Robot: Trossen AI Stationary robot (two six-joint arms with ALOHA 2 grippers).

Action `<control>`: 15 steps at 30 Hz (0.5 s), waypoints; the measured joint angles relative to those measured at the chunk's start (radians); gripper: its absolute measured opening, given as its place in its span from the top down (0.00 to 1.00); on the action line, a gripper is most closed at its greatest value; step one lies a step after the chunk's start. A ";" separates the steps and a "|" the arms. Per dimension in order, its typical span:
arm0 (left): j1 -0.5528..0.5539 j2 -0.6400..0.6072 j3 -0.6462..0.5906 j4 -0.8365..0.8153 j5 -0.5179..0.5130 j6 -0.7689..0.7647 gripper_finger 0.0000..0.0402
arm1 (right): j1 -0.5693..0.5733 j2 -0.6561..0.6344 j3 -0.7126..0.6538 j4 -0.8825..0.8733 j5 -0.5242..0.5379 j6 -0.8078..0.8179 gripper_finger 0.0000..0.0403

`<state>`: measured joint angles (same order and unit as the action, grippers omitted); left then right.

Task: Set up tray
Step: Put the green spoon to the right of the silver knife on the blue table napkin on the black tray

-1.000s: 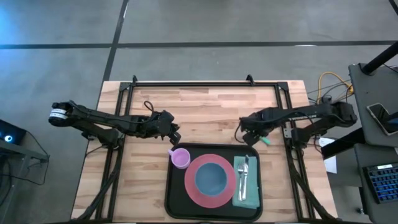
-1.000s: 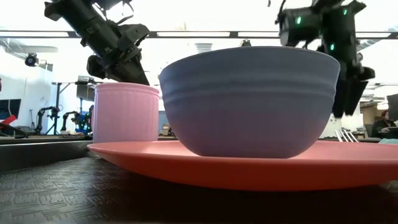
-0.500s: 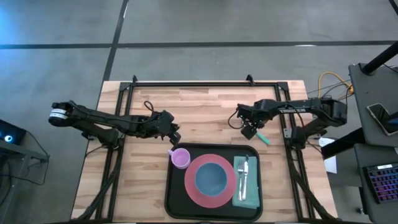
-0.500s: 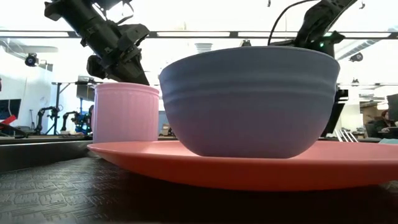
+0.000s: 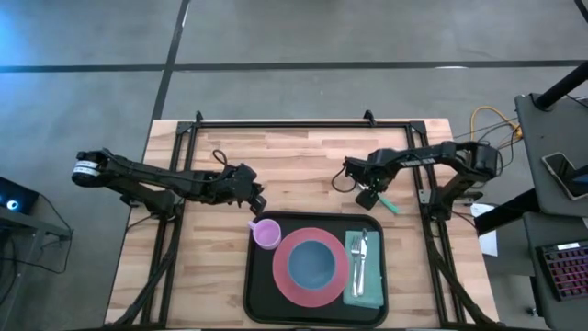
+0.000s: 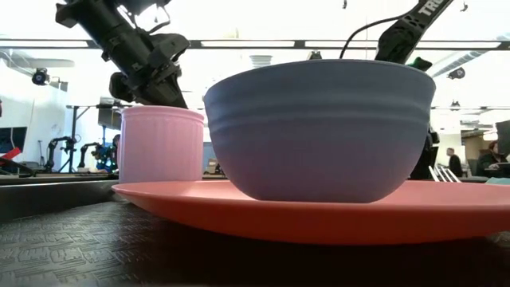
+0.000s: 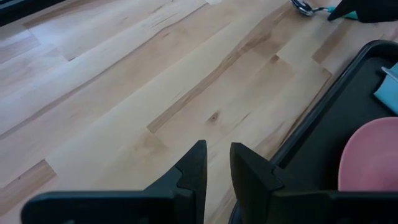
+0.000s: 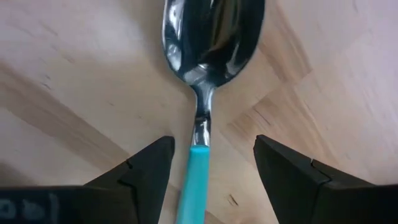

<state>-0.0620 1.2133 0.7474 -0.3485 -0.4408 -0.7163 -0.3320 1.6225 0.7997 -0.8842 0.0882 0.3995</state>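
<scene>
A grey-blue bowl (image 6: 320,131) sits on an orange-pink plate (image 6: 319,211), pink cup (image 6: 162,145) beside it

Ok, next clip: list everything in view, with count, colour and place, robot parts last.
Tray: one, black, near middle of the wooden table.
Plate: one, pink, on the tray.
Bowl: one, blue-grey, on the plate.
Cup: one, pink, tray's far left corner.
Napkin: one, teal, tray's right side.
Fork: one, silver, on the napkin.
Spoon: one, teal handle, on the table beyond the tray.
Left gripper: fingers nearly shut, empty, beside the cup.
Right gripper: fingers open, straddling the spoon.
</scene>
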 joint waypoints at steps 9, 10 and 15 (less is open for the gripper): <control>0.000 0.000 -0.009 -0.003 0.000 0.000 0.87 | -0.087 0.005 -0.005 0.020 -0.133 -0.032 0.65; 0.000 0.000 -0.009 -0.003 0.000 0.000 0.87 | -0.093 0.005 -0.005 0.021 -0.151 -0.031 0.68; 0.000 0.000 -0.009 -0.004 0.000 0.000 0.87 | -0.098 0.004 -0.005 0.027 -0.192 0.003 0.86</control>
<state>-0.0620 1.2132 0.7383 -0.3521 -0.4404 -0.7166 -0.4295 1.6261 0.7952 -0.8568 -0.1039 0.4024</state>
